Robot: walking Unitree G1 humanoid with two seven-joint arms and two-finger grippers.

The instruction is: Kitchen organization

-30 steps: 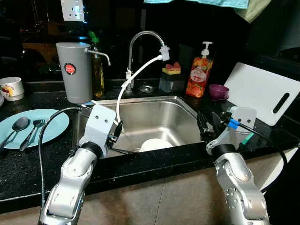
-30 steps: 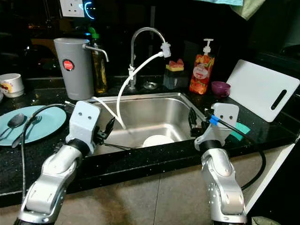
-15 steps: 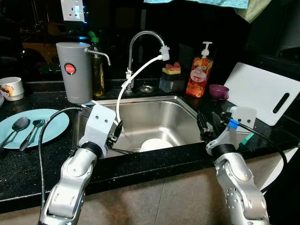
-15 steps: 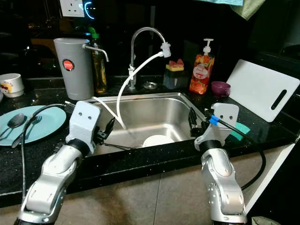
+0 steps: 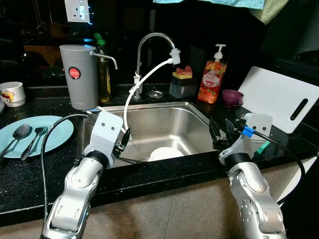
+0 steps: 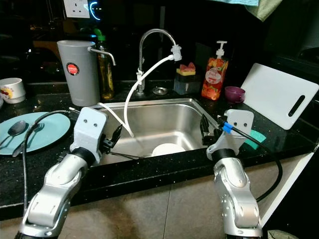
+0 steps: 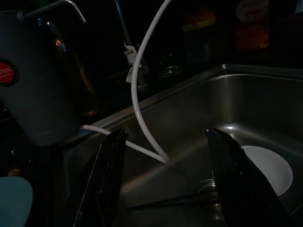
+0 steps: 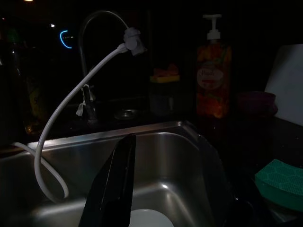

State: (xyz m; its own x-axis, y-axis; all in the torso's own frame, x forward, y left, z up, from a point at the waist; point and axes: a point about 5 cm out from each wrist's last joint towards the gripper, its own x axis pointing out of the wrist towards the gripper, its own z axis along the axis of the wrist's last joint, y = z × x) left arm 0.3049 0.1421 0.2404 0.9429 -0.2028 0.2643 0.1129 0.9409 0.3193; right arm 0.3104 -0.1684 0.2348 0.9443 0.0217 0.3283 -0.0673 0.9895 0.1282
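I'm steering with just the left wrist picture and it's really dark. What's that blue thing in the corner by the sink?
Observer: It's a light blue plate on the counter to the robot's left, with a spoon and another utensil lying on it.
Operator: What's on the other side of the sink?
Observer: A white cutting board leans there, next to a small purple bowl.
Operator: Where's my other gripper?
Observer: The right gripper hovers over the sink's right rim, fingers apart, holding nothing.
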